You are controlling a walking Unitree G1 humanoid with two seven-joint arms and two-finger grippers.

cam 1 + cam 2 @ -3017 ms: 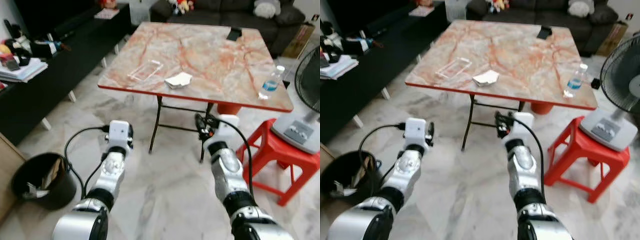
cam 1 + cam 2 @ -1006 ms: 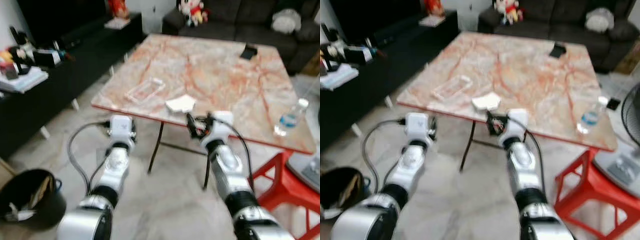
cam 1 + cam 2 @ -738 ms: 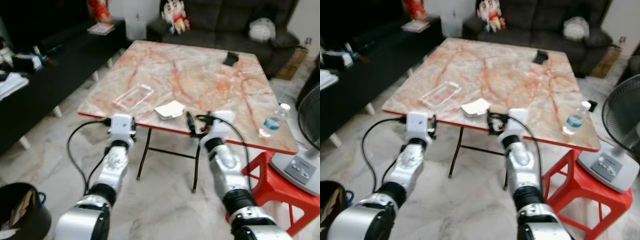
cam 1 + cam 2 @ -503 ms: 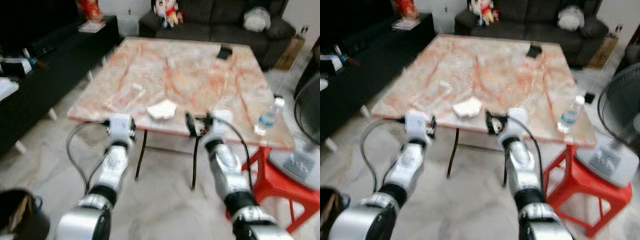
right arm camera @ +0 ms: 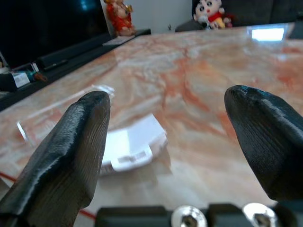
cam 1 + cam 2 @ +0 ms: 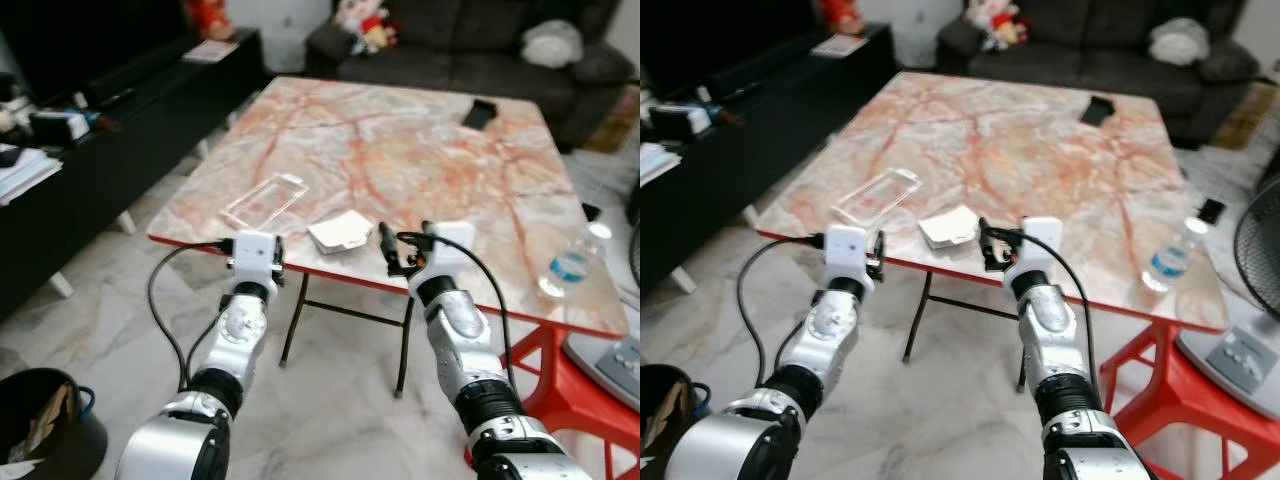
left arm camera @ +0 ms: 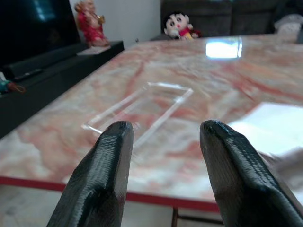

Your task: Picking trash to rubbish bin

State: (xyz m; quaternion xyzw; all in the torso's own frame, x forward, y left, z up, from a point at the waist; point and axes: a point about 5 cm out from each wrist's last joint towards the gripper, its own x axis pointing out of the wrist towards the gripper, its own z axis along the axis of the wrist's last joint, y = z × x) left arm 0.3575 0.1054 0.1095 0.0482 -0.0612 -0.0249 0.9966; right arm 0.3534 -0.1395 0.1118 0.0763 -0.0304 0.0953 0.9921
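A marble-patterned table (image 6: 420, 150) with a red rim stands on a pale tiled floor, a dark sofa (image 6: 480, 30) beyond its far edge; near the near edge lies a white folded packet (image 6: 340, 232), and beside it, toward the near left corner, a clear plastic tray (image 6: 264, 201); the right gripper (image 5: 170, 142) hovers at the near edge with fingers spread wide, the packet just ahead between them, untouched; the left gripper (image 7: 163, 156) is parted too, facing the tray; a black bin (image 6: 45, 430) sits on the floor, well apart.
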